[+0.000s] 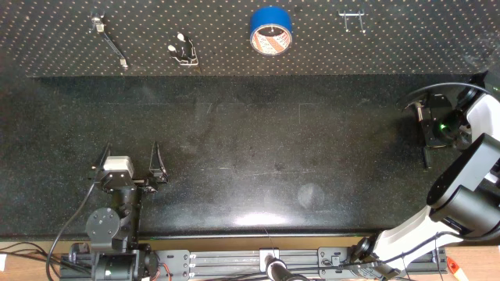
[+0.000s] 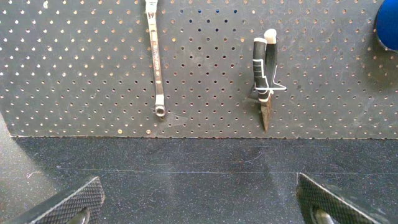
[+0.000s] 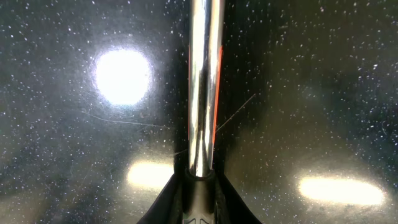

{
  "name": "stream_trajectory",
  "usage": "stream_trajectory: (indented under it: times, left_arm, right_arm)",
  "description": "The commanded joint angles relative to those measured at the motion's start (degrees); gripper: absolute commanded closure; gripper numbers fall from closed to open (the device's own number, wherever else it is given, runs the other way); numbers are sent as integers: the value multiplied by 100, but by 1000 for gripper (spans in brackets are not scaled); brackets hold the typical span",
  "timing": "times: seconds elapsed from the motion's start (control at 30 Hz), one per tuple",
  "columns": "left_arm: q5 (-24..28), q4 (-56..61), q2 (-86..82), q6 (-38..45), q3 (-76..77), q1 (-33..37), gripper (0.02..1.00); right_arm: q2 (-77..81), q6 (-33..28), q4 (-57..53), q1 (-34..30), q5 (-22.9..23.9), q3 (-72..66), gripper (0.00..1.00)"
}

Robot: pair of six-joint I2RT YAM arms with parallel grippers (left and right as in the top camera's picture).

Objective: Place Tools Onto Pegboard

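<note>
At the back of the worktop [image 1: 250, 156], saw the pegboard [image 1: 437, 39] carrying three items: wrench [image 1: 111, 44] far left, slanted in the top view; pliers [image 1: 182, 51] just right of it; blue tape roll [image 1: 271, 31] near the middle. Also spotted a wire hook [image 1: 353, 19] further right, well apart from the blue tape roll.

Checked the same from the left wrist view: wrench [image 2: 155, 56] hung straight down, ring end lowest; pliers [image 2: 264, 78] beside it, not touching, handles up, nose down; edge of the blue tape roll [image 2: 388, 25] at the corner.

Found the left gripper [image 1: 129, 168] low near its base, over the worktop, pointed at the pegboard. Jaws spread wide, nothing between them. Confirmed by the wrist view: left gripper [image 2: 199, 208] with both fingers [image 2: 68, 202] far apart.

Found the right gripper [image 1: 428, 129] at the right side of the worktop, short of the pegboard. Clamped on a chrome-shafted tool [image 3: 202, 81], jaws narrow round the shaft. Ran straight out from the fingers [image 3: 165, 208], above the black surface; showed a red streak along one side. Couldn't tell the tool type or see its tip.
</note>
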Motion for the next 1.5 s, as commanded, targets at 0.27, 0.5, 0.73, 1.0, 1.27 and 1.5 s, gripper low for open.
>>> stream_trajectory:
  times: [0.27, 0.5, 0.73, 1.0, 1.27, 1.5]
  left_arm:
    - [39, -48, -33, 92, -9, 17, 23]
    - [39, -48, -33, 92, -9, 17, 23]
    - [39, -48, -33, 92, -9, 17, 23]
    - [39, -48, -33, 92, -9, 17, 25]
    - [39, -48, -33, 92, -9, 17, 25]
    - [39, -48, -33, 92, -9, 17, 23]
  right_arm:
    - [39, 4, -7, -7, -203, -105, 875]
    - [39, 4, -9, -7, -203, -105, 884]
    - [39, 4, -9, -7, -203, -105, 912]
    - [31, 7, 2, -7, -354, -105, 921]
    - [-2122, 1054, 35, 7, -1303, -271, 923]
    - [-4347, 2511, 431, 1620, -1552, -610, 928]
